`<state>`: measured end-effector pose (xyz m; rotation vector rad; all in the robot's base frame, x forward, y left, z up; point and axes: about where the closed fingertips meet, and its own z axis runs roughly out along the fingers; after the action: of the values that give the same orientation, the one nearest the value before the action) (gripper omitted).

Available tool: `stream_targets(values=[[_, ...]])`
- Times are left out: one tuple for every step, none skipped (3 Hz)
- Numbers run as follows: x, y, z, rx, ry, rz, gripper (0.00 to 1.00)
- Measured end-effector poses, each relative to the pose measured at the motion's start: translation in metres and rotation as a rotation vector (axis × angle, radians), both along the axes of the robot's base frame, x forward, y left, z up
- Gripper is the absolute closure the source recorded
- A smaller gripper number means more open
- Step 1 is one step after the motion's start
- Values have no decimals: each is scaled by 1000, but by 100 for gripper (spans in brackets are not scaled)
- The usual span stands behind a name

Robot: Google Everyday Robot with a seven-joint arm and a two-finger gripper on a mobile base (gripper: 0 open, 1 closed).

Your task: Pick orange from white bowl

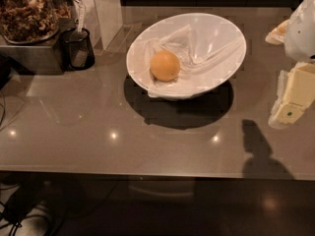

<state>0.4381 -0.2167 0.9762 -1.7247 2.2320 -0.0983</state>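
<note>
The orange (pixel 165 65) is round and orange-yellow. It lies inside the white bowl (pixel 216 31), low on the left side, on thin wrinkled white lining. The bowl is wide and glossy, tilted toward the camera, and stands at the back middle of the brown counter. My gripper (pixel 291 102) is at the right edge of the view, cream-yellow below a white arm housing (pixel 302 28). It hangs over the counter, right of the bowl and well apart from it and from the orange. It holds nothing that I can see.
A small black cup (pixel 77 48) with a scoop stands left of the bowl. Behind it are a glass jar of granola (pixel 27 11) on a metal stand and a white box (pixel 106 9). The counter's front edge (pixel 157 175) runs across; cables lie below left.
</note>
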Motion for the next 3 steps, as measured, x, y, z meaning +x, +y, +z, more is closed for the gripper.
stream_targets(values=[[0,0,0,0,0,0,0],[20,6,14,77,-38,-1,0],[59,27,40,185,-103,41,0]])
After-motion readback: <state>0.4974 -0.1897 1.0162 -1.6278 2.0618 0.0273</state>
